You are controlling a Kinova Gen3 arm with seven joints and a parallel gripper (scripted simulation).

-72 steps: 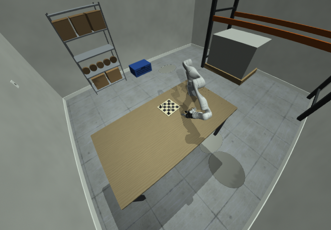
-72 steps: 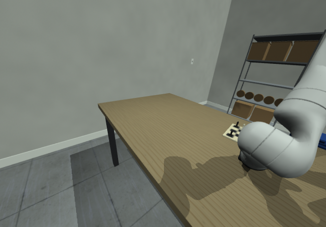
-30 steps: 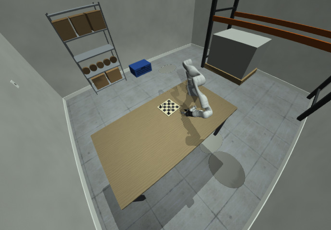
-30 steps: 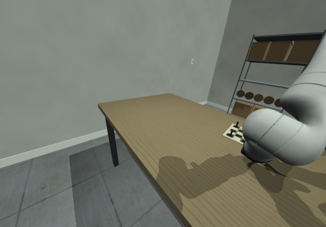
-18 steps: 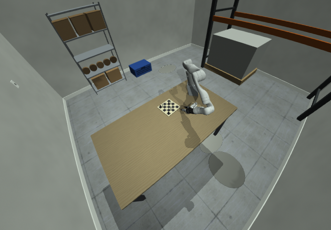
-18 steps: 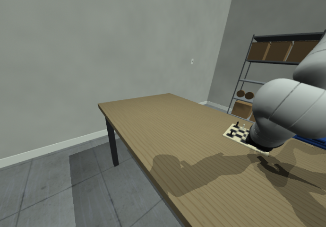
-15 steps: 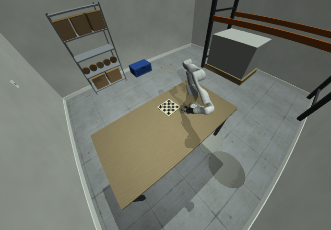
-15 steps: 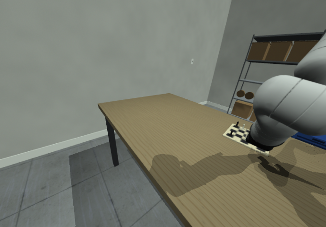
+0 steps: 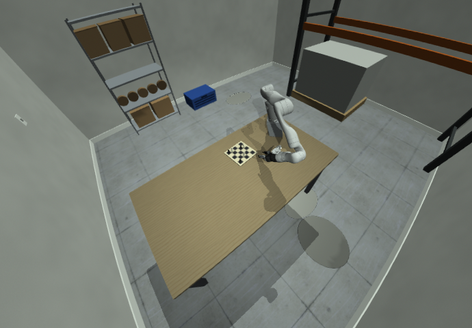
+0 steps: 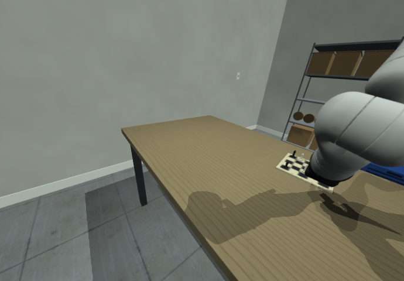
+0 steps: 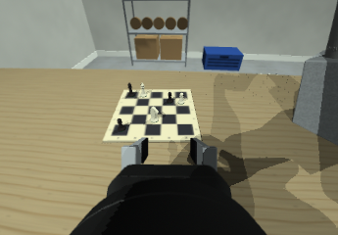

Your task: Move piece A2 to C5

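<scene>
A small chessboard [image 11: 149, 115] lies on the wooden table; it also shows in the top view [image 9: 240, 152] and the exterior view [image 10: 297, 165]. In the wrist view a black piece [image 11: 120, 125] stands at the near left and a white piece [image 11: 154, 115] near the middle. A black piece [image 11: 129, 89] and a white piece [image 11: 142, 90] stand at the far left. A black piece [image 11: 169, 98] and a white piece [image 11: 181, 99] stand at the far right. The edge labels are too small to read. My gripper [image 11: 169, 146] is open and empty, low over the table just short of the board's near edge.
My arm's base column [image 11: 325, 78] stands on the table to the right of the board. A shelf rack with boxes [image 11: 158, 31] and a blue crate [image 11: 222, 58] stand on the floor beyond the table. In the exterior view my arm [image 10: 361, 132] hides part of the board.
</scene>
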